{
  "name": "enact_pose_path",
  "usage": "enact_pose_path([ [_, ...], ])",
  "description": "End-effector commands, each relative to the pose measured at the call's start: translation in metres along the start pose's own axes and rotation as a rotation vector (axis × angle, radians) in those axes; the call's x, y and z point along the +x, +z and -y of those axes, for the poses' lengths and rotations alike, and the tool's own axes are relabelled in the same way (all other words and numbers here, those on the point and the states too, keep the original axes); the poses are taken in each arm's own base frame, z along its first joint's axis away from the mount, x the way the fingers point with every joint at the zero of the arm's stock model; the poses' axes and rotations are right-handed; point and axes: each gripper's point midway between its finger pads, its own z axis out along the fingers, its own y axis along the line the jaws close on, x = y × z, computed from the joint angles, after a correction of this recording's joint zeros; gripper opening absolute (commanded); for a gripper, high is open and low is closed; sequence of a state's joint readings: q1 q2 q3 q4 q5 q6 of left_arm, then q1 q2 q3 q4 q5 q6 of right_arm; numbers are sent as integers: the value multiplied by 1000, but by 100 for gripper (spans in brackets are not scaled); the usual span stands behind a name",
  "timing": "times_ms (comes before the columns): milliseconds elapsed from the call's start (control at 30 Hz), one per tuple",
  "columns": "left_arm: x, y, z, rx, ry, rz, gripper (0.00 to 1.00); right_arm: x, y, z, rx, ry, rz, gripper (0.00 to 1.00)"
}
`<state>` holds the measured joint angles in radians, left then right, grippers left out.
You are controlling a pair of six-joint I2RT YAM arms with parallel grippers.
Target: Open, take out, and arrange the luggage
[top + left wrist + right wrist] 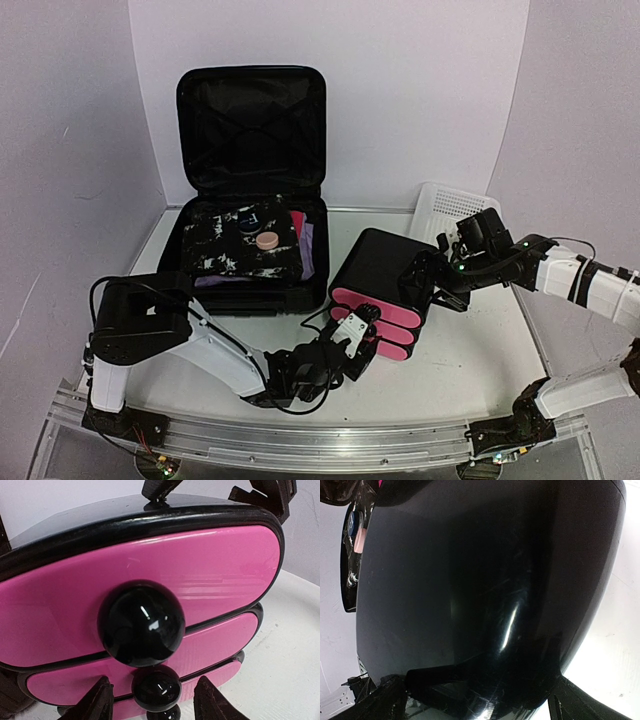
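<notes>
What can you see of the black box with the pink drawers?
The drawer box is glossy black with rounded corners and three stacked pink drawer fronts, all shut, each with a round black knob. It sits on the white table, right of the open suitcase. The left gripper, open, flanks the middle knob without touching; the right gripper is at the box's right side, contact unclear.

Bright, even light — glare streaks pink drawers (210,570).

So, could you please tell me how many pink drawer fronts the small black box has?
3 glossy pink drawer fronts, stacked on the black box: top, middle, bottom; none appears hidden.
</notes>
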<state>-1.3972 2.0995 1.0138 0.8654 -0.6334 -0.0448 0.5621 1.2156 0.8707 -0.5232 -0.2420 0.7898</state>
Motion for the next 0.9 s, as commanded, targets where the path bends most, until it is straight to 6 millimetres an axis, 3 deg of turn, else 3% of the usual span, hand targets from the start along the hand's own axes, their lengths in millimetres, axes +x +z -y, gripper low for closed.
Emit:
enact_pose_path([
  [0,-22,5,-2,-23,-26,62,51,2,-3,2,38,-39,-9,98],
  [267,-22,6,1,-16,-18,60,40,1,-2,1,38,-40,-9,98],
  [567,-18,7,-2,-32,2,48,34,0,-3,0,35,-40,-7,98],
  [867,-33,-16,1,15,-3,36,27,-1,-3,-1,38,-44,-3,98],
])
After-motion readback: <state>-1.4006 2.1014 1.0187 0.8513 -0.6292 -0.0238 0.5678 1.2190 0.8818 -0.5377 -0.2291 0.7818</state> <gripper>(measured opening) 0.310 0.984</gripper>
